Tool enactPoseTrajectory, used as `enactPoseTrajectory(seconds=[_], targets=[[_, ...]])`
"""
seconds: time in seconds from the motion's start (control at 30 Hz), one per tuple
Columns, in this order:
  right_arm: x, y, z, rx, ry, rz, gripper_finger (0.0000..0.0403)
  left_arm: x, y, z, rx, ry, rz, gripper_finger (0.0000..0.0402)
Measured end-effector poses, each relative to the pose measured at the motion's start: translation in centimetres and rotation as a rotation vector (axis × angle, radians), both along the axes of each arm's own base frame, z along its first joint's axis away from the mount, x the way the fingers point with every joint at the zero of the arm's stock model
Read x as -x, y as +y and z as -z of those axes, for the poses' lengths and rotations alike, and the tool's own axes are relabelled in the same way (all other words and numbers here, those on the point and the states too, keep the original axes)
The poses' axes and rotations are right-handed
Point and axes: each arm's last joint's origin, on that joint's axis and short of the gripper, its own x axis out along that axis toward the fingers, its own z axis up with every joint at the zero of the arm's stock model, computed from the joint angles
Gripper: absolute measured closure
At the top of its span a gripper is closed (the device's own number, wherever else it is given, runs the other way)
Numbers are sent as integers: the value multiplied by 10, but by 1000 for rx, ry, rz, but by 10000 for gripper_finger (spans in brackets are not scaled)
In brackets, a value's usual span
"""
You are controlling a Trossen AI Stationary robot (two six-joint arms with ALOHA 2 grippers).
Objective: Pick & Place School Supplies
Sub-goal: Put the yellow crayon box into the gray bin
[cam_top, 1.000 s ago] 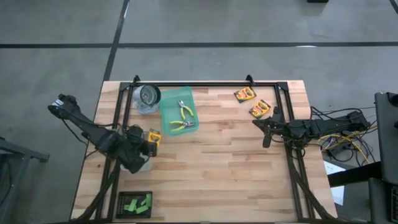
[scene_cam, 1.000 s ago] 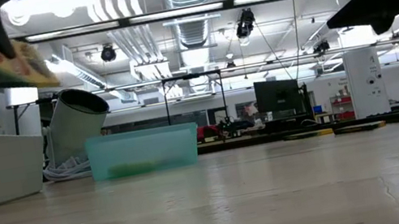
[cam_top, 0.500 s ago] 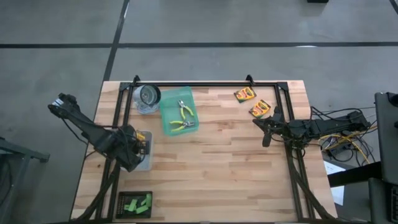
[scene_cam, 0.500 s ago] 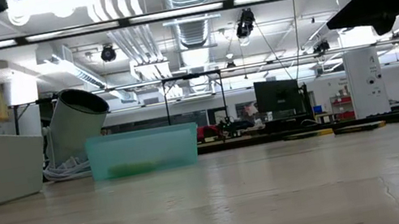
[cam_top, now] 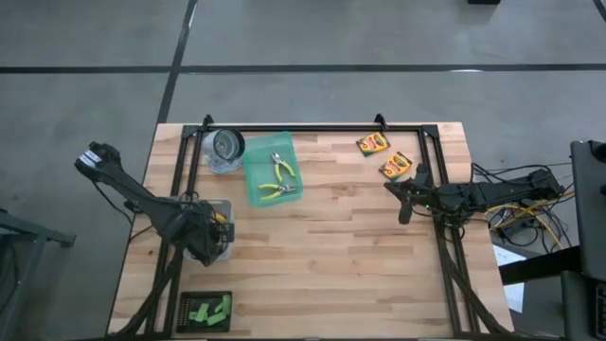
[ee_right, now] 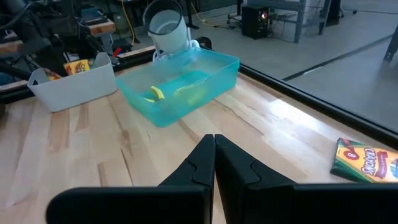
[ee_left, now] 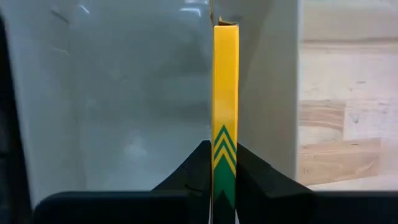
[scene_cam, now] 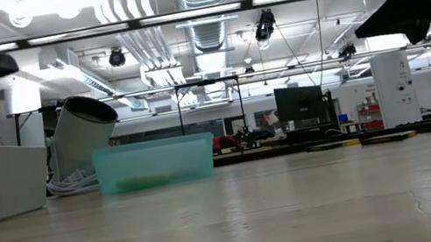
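The left gripper (ee_left: 224, 180) pinches 1 yellow crayon box (ee_left: 225, 93) by its broad faces, lowered inside the white bin (cam_top: 220, 248). The box looks light, stiff, crushable — best held flat-sided. The right gripper (ee_right: 214, 158) hovers closed, empty. 2 more crayon boxes (cam_top: 373, 144) lie nearby — lettering unreadable.

Teal tray (cam_top: 272, 170) near table's far edge; tilted metal cup (cam_top: 225, 148) just beside it. White bin (ee_right: 74, 86) at left side. Dark square holder (cam_top: 206, 309) at near-left corner.
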Motion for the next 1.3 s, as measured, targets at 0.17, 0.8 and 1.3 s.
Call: enactPoseTrajectory(seconds=[0.17, 0.8, 1.3], targets=[[0, 0, 2, -1, 4, 1, 394, 0, 0, 14, 26, -24, -14, 345], [0, 0, 2, -2, 5, 0, 394, -4, -2, 12, 104, 14, 61, 309], [0, 0, 4, -43, -10, 11, 394, 1, 2, 13, 111, 101, 66, 201]])
